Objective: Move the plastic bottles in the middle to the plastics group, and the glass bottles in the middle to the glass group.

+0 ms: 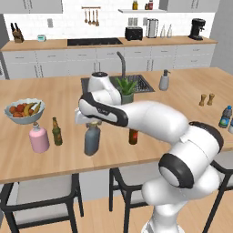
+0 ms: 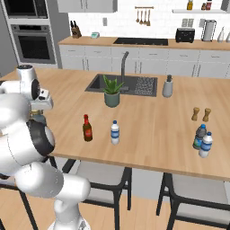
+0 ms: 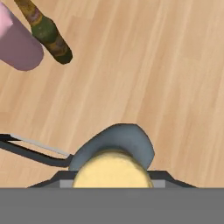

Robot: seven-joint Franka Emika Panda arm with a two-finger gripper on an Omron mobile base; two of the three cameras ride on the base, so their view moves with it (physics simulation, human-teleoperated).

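Observation:
My gripper (image 1: 93,123) is shut on the neck of the grey-blue bottle (image 1: 92,140), just under its tan cork (image 3: 112,170). The bottle hangs upright near the counter's front edge. To its left stands the glass group: the pink bottle (image 1: 39,138) (image 3: 17,43) and the olive-brown bottle (image 1: 56,132) (image 3: 49,34). The dark brown bottle with a red cap (image 2: 87,128) and the small plastic bottle (image 2: 115,132) stand mid-counter. My arm partly hides the brown bottle (image 1: 133,136) in the left base view. The plastics group (image 2: 202,140) (image 1: 225,117) stands at the right end.
A fruit bowl (image 1: 24,110) stands behind the glass group. A potted plant (image 1: 126,89), the sink (image 1: 141,82) and a soap dispenser (image 1: 164,81) lie further back. Two brown shakers (image 1: 206,99) stand at the right. Stools (image 1: 41,191) sit under the front edge.

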